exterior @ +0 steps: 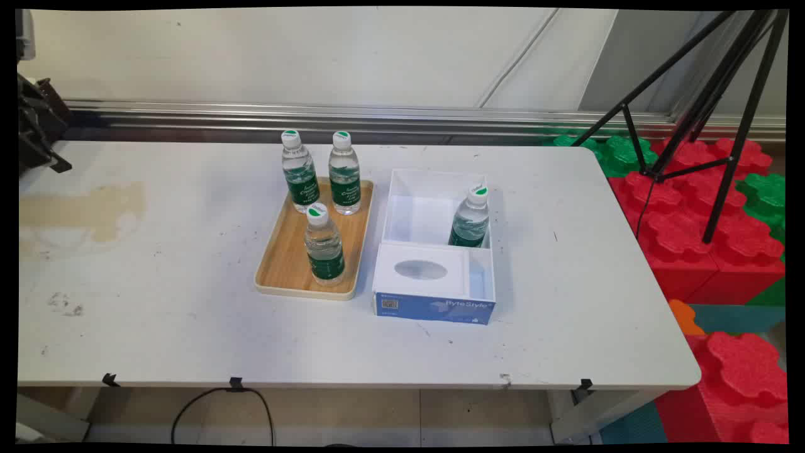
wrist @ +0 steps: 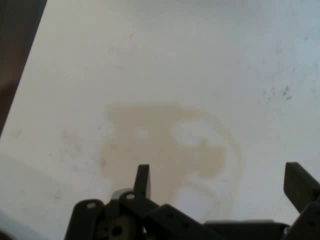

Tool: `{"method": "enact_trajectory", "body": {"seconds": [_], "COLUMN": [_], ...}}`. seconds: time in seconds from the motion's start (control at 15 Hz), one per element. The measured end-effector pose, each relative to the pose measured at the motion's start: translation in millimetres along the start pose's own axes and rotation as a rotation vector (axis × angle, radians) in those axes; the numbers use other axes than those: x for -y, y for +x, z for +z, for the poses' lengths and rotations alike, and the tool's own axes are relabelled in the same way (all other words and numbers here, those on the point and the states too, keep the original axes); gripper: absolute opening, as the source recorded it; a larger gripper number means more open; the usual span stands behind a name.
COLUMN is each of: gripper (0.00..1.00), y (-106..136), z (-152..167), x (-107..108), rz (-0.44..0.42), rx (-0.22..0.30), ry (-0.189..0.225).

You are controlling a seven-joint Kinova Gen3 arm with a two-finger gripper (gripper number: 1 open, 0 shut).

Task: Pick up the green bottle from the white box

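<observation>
The gripper hangs with its fingers spread apart and nothing between them, above a tan stain on the white table. In the main view it sits at the far left edge, at nine o'clock from the wooden tray, well apart. Three water bottles stand upright on the tray. At three o'clock, just beside it, a white box holds a fourth bottle in its right corner; the box's blue-sided lid lies at its near side.

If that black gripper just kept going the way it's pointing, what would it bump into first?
Most likely the bare white table, at the yellowish-brown stain. The hand view looks straight along the open gripper at that stain, with nothing between. How far off the surface lies is hard to judge.
</observation>
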Motion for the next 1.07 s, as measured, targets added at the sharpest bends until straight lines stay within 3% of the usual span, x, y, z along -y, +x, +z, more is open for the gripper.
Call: {"method": "enact_trajectory", "body": {"seconds": [0.13,0.33,0.87,1.07], "gripper": [1.0,1.0,1.0,1.0], "y": [3,23,130,168], "z": [-1,-3,2,12], "x": [-2,-9,-59,-78], "rz": [-0.031,-0.083,-0.189,-0.186], "rx": [-0.014,-0.075,-0.284,-0.354], "ry": [-0.017,-0.067,-0.257,-0.34]}}
